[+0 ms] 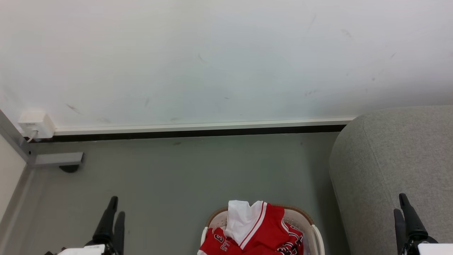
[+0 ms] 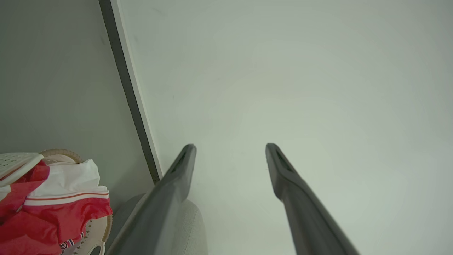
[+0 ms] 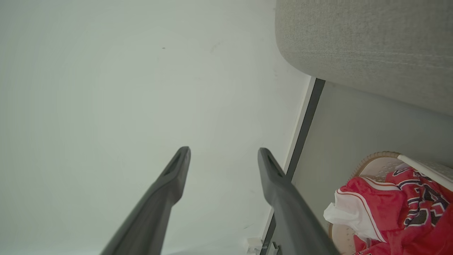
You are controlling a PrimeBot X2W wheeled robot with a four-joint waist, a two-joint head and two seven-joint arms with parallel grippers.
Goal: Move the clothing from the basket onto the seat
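Red shiny basketball clothing (image 1: 260,230) heaped in the cream perforated plastic basket (image 1: 316,230), with the grey fabric seat (image 1: 389,159) beside it.
Both pincers empty — the left gripper (image 1: 118,206) and the right gripper (image 1: 400,203) with fingers apart.

A scuffed white wall (image 1: 226,53) meets grey floor (image 1: 184,170) at a white baseboard (image 1: 198,126). Beyond the left end effector (image 1: 118,206), a white socket box (image 1: 35,124) sits above a grey metal foot (image 1: 58,159).

Scuffed white wall (image 1: 226,53); grey floor (image 1: 194,170) (pale skirting (image 1: 198,125))
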